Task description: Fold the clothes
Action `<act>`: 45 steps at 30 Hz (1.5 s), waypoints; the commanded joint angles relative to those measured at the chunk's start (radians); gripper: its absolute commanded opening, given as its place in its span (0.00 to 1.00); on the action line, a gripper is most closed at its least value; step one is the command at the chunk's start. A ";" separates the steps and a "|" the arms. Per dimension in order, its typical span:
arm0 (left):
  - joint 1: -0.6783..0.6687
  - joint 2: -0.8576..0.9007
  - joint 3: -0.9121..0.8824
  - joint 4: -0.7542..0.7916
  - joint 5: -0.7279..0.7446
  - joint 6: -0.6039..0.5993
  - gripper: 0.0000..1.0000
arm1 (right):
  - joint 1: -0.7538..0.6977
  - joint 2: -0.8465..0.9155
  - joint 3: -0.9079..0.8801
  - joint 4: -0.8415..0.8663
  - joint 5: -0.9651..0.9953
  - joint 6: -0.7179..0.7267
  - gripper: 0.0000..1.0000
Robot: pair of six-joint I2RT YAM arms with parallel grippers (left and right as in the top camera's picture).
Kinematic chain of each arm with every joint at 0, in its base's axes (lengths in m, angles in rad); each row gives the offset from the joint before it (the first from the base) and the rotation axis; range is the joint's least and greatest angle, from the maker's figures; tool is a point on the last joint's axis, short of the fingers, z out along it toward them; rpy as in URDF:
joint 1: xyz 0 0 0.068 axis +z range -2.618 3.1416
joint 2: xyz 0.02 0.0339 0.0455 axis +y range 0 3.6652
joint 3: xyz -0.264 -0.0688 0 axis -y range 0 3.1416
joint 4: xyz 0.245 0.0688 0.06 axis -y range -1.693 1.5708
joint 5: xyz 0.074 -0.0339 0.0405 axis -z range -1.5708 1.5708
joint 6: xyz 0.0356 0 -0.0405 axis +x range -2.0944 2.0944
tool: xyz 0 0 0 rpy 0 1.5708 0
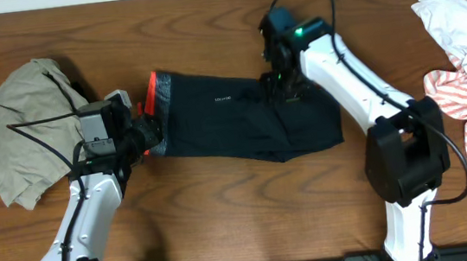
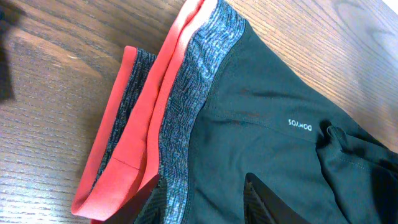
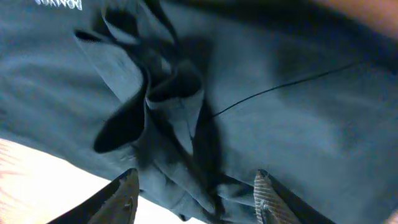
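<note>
Spread fingers (image 3: 127, 196) of right gripper (image 3: 196, 199), close to the lens, poised over black leggings (image 1: 232, 117) with nothing pinched between. Leggings folded across the middle of the bench (image 1: 243, 225). Grey patterned waistband (image 2: 186, 112) with red edge toward the left, doubled-over legs toward the right, beneath right gripper. Bunched ridge of loose cloth just ahead of those fingers. Left gripper (image 1: 151, 139) at the near corner of the waistband, both fingers in plain view, apart over the cloth. Not pinching; resting on the cloth or clear of it: not possible to tell.

Step in hand, by the look of it: letting go of the doubled-over leg end. To do it well:
- Lift right gripper straight up, clear of the ridge, before any sideways travel, to avoid dragging the fold open.
- Hold the waistband end steady meanwhile.
- Then press the ridge flat and line up the edges before another fold.

Beyond the leggings: khaki-grey garment (image 1: 20, 127) crumpled at far left, just beside the left arm. White and red-striped garments (image 1: 466, 28) heaped at the right edge, partly cut off by the frame.

Lower layers of the leggings hidden, so number of folds uncertain. From above, right gripper's fingertips hidden by its own wrist.
</note>
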 commanded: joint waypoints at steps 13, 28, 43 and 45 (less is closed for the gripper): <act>0.000 0.004 0.000 0.001 -0.013 0.024 0.41 | 0.061 -0.004 -0.170 0.220 -0.296 -0.225 0.50; 0.000 0.007 0.000 0.000 -0.013 0.025 0.41 | 0.117 -0.010 -0.168 0.211 -0.400 -0.413 0.51; 0.001 0.134 0.044 0.060 0.020 0.121 0.98 | -0.122 -0.257 -0.141 0.138 -0.307 -0.394 0.61; 0.001 0.205 0.085 0.037 0.033 0.121 0.98 | -0.137 -0.259 -0.141 0.113 -0.306 -0.398 0.61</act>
